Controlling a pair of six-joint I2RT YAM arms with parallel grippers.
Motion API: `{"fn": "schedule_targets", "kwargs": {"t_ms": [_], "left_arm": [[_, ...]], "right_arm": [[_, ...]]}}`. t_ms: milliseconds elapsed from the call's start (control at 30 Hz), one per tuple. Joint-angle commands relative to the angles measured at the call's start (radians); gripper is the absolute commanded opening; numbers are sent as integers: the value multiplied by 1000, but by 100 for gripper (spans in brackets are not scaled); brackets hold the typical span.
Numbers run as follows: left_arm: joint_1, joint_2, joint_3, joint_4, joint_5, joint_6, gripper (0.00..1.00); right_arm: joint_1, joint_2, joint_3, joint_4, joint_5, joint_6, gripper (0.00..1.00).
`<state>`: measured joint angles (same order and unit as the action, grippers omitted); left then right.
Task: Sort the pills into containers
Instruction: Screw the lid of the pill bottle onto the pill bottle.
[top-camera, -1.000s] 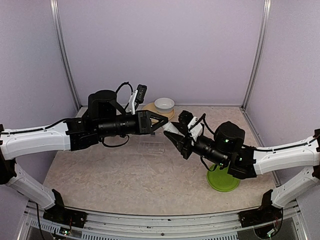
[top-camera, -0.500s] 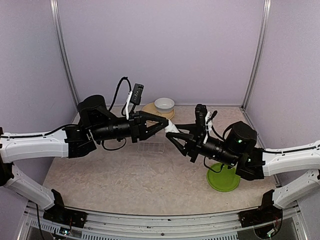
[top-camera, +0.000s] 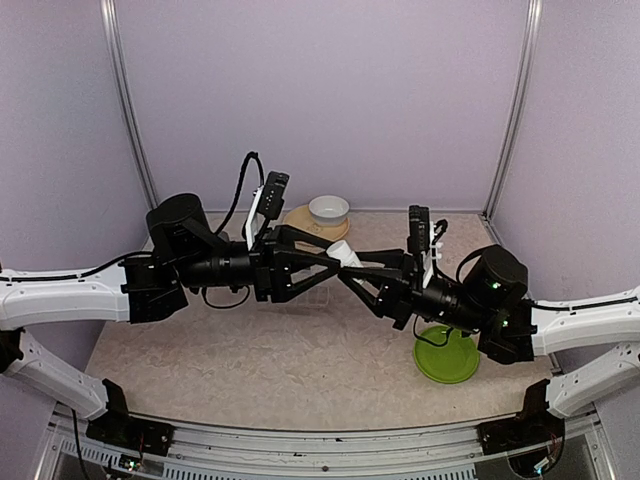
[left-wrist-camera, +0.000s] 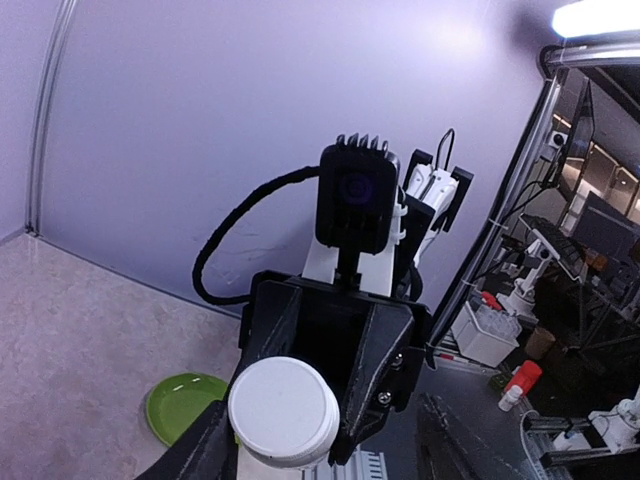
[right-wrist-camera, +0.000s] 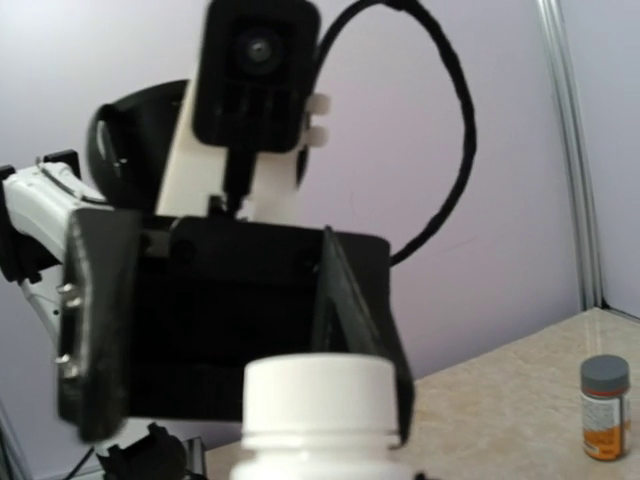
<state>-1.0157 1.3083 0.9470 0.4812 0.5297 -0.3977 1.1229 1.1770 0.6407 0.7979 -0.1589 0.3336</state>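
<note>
The right claw (top-camera: 352, 268) is closed on a white bottle (top-camera: 341, 251), held in the air with its white screw cap (right-wrist-camera: 320, 395) pointing at the left claw (top-camera: 328, 258). The left claw stands open, its fingers (right-wrist-camera: 97, 320) spread wide to either side of the cap. Beneath the two claws the pill box (top-camera: 318, 297) lies on the table (top-camera: 250, 350): flat, clear, nearly see-through, mostly hidden by the arms. A green plate (top-camera: 446, 357) sits to the right, and a white bowl (top-camera: 328, 208) at the back.
</note>
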Motion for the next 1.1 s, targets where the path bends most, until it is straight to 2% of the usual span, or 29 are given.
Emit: {"fn": "schedule_targets", "kwargs": {"t_ms": [0,600,867,1067], "left_arm": [[-12,-38,-2,-67,-95,-2,66],[-20,-5,42,-147,-207,4,64],[-21,10,59,-120,-192,-3,64],[-24,31,75,-126,-167,-2,53]], "right_arm": [[2,-26,-16,-23,65,-27,0],[2,-6,-3,-53,90,-73,0],[3,27,10,-61,78,-78,0],[3,25,6,-55,90,-82,0]]}}
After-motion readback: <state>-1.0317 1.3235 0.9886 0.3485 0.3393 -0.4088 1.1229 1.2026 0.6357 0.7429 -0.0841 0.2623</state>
